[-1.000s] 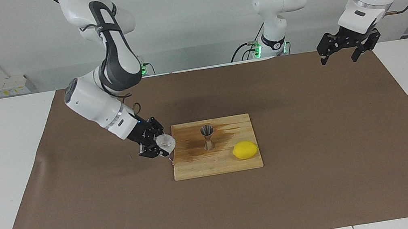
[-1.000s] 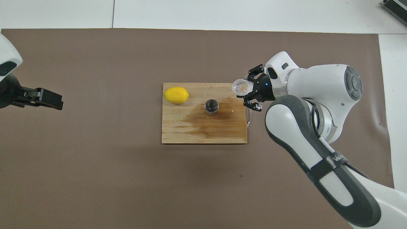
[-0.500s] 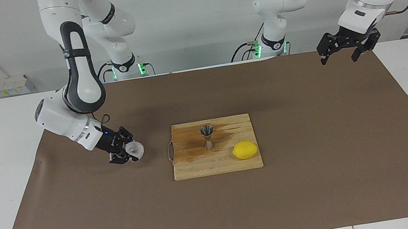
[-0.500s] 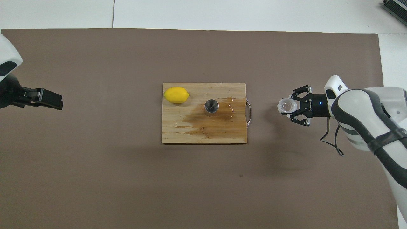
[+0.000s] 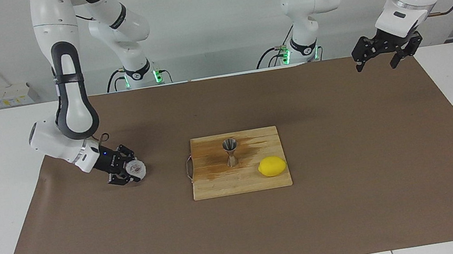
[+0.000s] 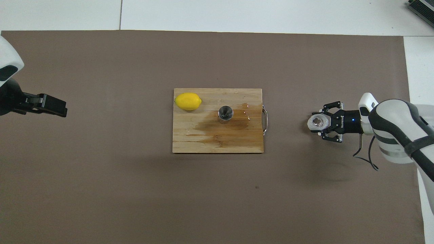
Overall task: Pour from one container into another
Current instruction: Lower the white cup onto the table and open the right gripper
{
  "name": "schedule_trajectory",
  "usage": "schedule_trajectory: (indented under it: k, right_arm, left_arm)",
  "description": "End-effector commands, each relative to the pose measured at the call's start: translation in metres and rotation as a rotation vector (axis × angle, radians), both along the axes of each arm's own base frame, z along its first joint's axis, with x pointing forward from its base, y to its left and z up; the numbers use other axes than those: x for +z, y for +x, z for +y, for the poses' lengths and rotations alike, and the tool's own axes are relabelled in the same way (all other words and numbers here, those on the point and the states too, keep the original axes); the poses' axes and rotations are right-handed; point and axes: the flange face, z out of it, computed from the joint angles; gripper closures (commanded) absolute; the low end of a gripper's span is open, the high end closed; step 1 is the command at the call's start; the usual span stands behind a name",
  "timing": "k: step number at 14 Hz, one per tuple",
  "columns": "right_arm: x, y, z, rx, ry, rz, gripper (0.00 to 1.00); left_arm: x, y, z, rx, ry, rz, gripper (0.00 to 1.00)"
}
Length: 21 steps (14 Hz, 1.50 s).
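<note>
**Pincer setting the cup down, clear of the board**

Right pincer [image 5: 130,173] sits low over the bench's brown mat [image 5: 134,232], the clear cup [image 5: 137,169] between its fingers; whether they grip or release, I cannot tell. An early release could topple the cup. The jigger [image 5: 230,152] stands on the wet board [image 5: 242,181] beside a lemon [image 5: 272,166]. Left pincer [image 5: 387,51] waits, spread apart.

Bright, even light from above, both views sharp, with faint soft shadows on the brown mat [image 5: 356,197] and no glare.
</note>
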Motion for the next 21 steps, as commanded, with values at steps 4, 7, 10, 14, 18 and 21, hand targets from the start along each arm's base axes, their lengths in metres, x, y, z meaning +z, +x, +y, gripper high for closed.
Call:
schedule_trajectory:
  k: [4,7,10,14,18,21]
  right_arm:
    - [0.083,-0.001,0.03,-0.122,-0.068,0.109,0.0]
    - [0.106,-0.002,0.058,-0.269,-0.183,0.258,0.0]
    - [0.109,0.0,0.073,-0.421,-0.256,0.353,0.0]
    - [0.122,0.007,0.071,-0.638,-0.379,0.431,0.0]
    - [0.171,0.014,0.079,-0.763,-0.55,0.517,0.0]
    - [0.194,0.009,0.073,-0.96,-0.661,0.589,0.0]
  left_arm:
    - [0.001,-0.009,0.003,-0.002,0.011,0.0,0.0]
    - [0.001,-0.009,0.003,-0.002,0.011,0.0,0.0]
    - [0.001,-0.009,0.003,-0.002,0.011,0.0,0.0]
    - [0.001,-0.009,0.003,-0.002,0.011,0.0,0.0]
    - [0.001,-0.009,0.003,-0.002,0.011,0.0,0.0]
    - [0.001,-0.009,0.003,-0.002,0.011,0.0,0.0]
